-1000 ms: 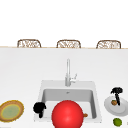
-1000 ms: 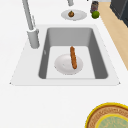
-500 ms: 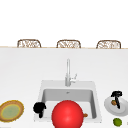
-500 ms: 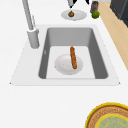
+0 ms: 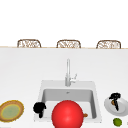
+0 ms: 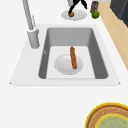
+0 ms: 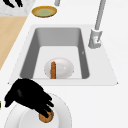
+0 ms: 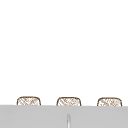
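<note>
My right hand (image 5: 115, 96) hangs over a white plate (image 5: 122, 110) on the counter right of the sink. In the right side view its fingers (image 7: 46, 106) curl down onto a round brown piece of food (image 7: 46, 117) lying on that plate (image 7: 62, 110). The left side view shows the same hand (image 6: 77, 3) above the brown piece (image 6: 71, 14). My left hand (image 5: 39, 109) floats by the sink's front left corner, fingers relaxed and holding nothing. Inside the sink basin (image 6: 92, 50) a sausage (image 6: 73, 57) lies across a small white plate (image 6: 65, 66).
The faucet (image 5: 68, 72) stands behind the basin. A yellow-rimmed green plate (image 5: 11, 110) sits on the left counter. A lime (image 5: 117, 121) lies beside the right plate, with a jar (image 6: 94, 5) near it. A big red ball (image 5: 67, 115) covers the sink's front edge. Chair backs (image 5: 68, 44) line the far side.
</note>
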Motion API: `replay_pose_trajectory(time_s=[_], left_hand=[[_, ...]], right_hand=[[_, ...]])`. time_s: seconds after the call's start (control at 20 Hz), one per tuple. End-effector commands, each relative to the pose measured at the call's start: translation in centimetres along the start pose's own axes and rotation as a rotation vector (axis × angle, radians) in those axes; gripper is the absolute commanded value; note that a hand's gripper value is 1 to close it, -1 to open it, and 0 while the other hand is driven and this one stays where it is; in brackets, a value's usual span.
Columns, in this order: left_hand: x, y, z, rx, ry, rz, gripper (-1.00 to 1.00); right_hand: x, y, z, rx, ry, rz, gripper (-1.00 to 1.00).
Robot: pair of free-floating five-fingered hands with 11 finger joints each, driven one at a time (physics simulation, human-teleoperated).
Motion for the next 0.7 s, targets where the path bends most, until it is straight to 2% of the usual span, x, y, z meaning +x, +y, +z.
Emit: replay_pose_trajectory(time_s=[0.0, 0.15, 0.3, 0.65], left_hand=[[0.0, 0.0, 0.0, 0.0, 0.0, 0.0, 0.0], [0.0, 0.0, 0.0, 0.0, 0.0, 0.0, 0.0], [0.0, 0.0, 0.0, 0.0, 0.0, 0.0, 0.0], [0.0, 0.0, 0.0, 0.0, 0.0, 0.0, 0.0]], right_hand=[[-1.3, -0.2, -1.4, 0.016, -0.038, 0.013, -1.0], [-1.7, 0.0, -2.3, 0.02, -0.05, 0.01, -1.0], [-1.5, 0.0, -3.5, 0.006, -0.021, -0.004, -1.0], [-1.7, 0.4, -6.5, 0.005, -0.014, 0.002, -1.0]])
